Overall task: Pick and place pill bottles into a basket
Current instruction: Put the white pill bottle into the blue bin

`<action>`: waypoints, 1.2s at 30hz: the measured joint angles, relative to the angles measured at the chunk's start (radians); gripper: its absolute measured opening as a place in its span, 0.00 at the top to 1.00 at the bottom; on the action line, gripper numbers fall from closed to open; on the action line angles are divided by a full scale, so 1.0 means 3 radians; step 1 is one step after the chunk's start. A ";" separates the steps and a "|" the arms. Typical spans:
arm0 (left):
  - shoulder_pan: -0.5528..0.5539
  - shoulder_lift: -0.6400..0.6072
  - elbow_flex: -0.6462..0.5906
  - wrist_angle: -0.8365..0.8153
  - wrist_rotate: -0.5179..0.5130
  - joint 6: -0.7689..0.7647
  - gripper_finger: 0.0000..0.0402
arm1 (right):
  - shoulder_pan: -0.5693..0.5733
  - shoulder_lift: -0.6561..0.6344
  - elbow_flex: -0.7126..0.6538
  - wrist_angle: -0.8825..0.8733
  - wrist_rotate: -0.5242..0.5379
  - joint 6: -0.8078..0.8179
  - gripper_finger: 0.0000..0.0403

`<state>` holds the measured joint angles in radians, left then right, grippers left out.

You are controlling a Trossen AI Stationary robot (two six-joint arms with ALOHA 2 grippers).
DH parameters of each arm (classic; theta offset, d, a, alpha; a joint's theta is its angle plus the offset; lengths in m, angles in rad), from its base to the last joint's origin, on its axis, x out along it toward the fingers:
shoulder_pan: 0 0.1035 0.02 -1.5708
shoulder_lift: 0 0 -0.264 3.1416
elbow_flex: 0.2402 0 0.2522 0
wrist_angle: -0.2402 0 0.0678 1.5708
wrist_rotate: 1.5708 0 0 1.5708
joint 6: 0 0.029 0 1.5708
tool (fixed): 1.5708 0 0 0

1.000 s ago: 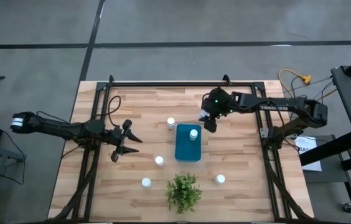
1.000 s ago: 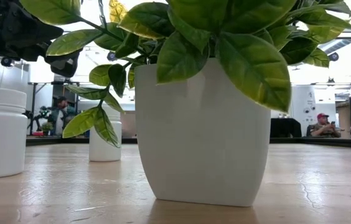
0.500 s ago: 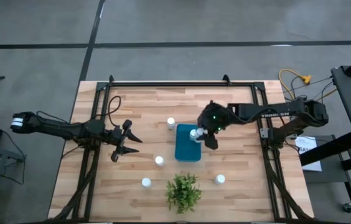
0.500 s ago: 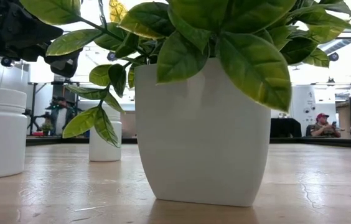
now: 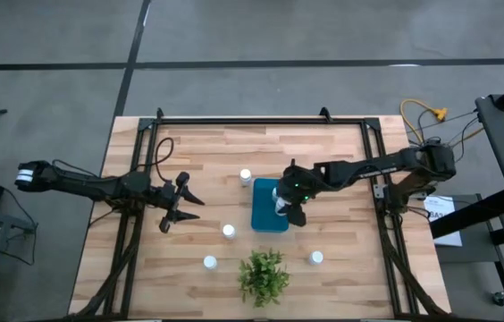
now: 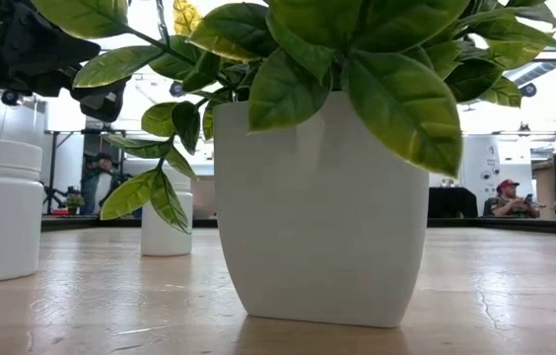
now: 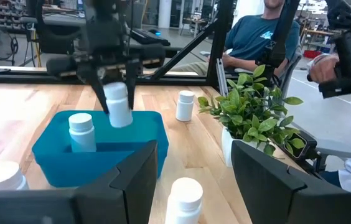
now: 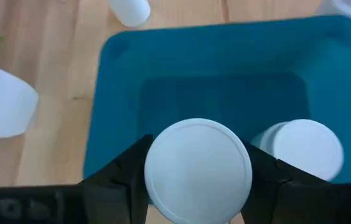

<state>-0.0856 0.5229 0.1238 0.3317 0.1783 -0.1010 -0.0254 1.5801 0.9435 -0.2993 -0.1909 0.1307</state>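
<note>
Right gripper point(image 8: 198, 186) clamps a pill bottle point(image 8: 198, 169) over the basket point(image 8: 119, 68); left gripper point(image 7: 194, 180) open, empty. Bottle looks light, rigid, smooth; side grip below cap suits.

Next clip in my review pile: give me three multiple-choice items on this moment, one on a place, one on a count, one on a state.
1. The right end effector is over:
A. the teal-blue rectangular plastic basket
B. the green leafy plant in its white pot
C. bare table

2. Small white capped pill bottles standing on the wooden table outside the basket:
A. two
B. four
C. six

3. The right end effector is:
A. open and empty
B. shut on a white pill bottle
C. out of sight

Answers: 1 A, the left wrist view shows it above the basket. 2 B, the high view shows four. 3 B, its fingers clamp the bottle.
</note>
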 joint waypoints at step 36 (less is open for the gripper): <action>0.0001 0.0057 0.0004 -0.0002 0.0000 -0.0077 0.53 | 0.0005 0.0468 0.0039 0.0061 -0.0053 -0.0022 0.60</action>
<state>-0.0853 0.5399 0.1249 0.3313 0.1784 -0.1242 -0.0238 1.7207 0.9550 -0.2809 -0.2070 0.1242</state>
